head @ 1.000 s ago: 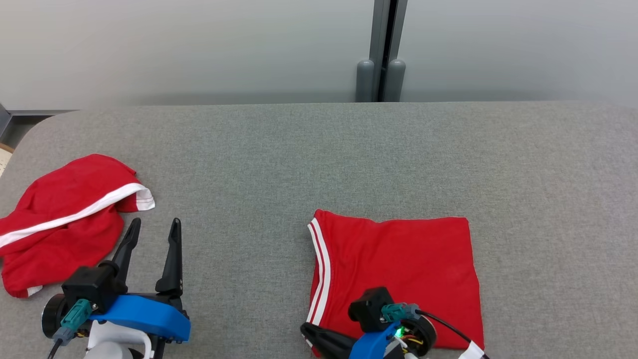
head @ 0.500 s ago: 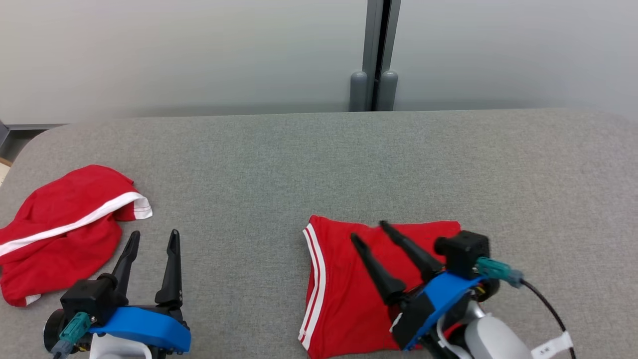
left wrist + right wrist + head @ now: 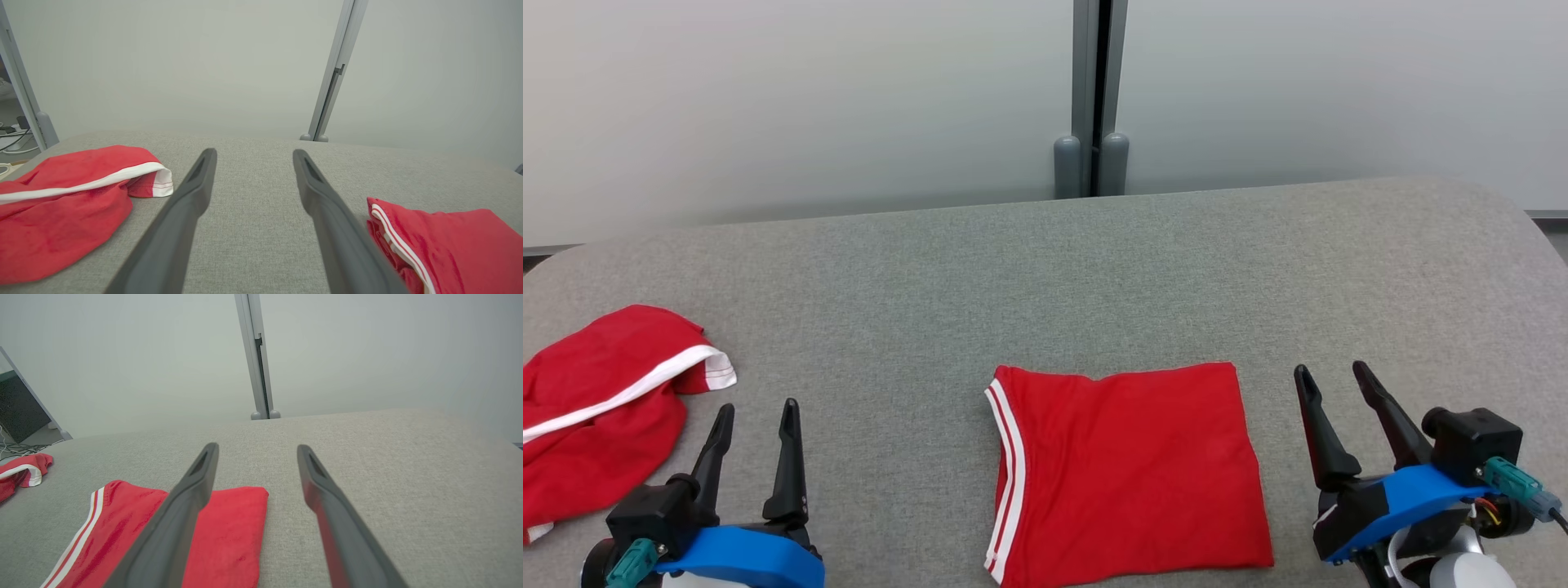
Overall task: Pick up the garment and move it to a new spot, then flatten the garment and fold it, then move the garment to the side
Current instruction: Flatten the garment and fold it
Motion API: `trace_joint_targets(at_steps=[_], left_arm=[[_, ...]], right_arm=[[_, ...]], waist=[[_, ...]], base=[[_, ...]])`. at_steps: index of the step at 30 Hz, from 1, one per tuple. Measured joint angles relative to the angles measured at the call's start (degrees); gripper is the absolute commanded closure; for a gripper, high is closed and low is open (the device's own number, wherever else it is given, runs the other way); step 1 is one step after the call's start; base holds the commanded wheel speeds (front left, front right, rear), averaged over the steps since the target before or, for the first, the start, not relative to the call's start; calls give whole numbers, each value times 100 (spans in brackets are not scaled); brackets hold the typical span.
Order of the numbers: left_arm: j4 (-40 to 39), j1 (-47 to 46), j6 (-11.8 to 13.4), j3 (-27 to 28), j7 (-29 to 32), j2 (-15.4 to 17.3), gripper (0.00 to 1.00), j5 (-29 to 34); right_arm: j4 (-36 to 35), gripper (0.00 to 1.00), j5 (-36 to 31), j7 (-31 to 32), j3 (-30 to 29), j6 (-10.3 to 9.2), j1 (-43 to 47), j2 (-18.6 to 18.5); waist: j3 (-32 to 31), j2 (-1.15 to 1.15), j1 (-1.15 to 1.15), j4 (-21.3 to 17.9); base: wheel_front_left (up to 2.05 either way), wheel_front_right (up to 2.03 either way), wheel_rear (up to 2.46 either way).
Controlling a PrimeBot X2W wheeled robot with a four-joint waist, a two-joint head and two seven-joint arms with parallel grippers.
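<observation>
The right tool has left the garment (folded flat on the table), fingers spread; left tool likewise spread.

Crumpled red garment cut by head view's left edge, folded garment clear of right tool

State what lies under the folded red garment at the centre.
The folded red garment rests on the grey padded surface, seen beside and beyond it. Its lower layers and anything beneath are covered.
</observation>
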Motion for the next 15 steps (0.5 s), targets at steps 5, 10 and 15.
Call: trace_joint_targets(at_steps=[5,10,15], left_arm=[[-25,91,49,53,-8,-8,0,-40],[25,171,82,91,-2,11,0,-85],[51,176,123,94,37,24,0,-101]], right_arm=[[60,0,-159,51,-101,0,98,0],[165,0,-189,54,-178,0,181,0],[216,0,-148,53,-170,0,193,0]], waist=[[-23,0,0,-88],[-87,0,0,-162],[-138,0,0,-212]], base=[[0,0,0],[0,0,0],[0,0,0]])
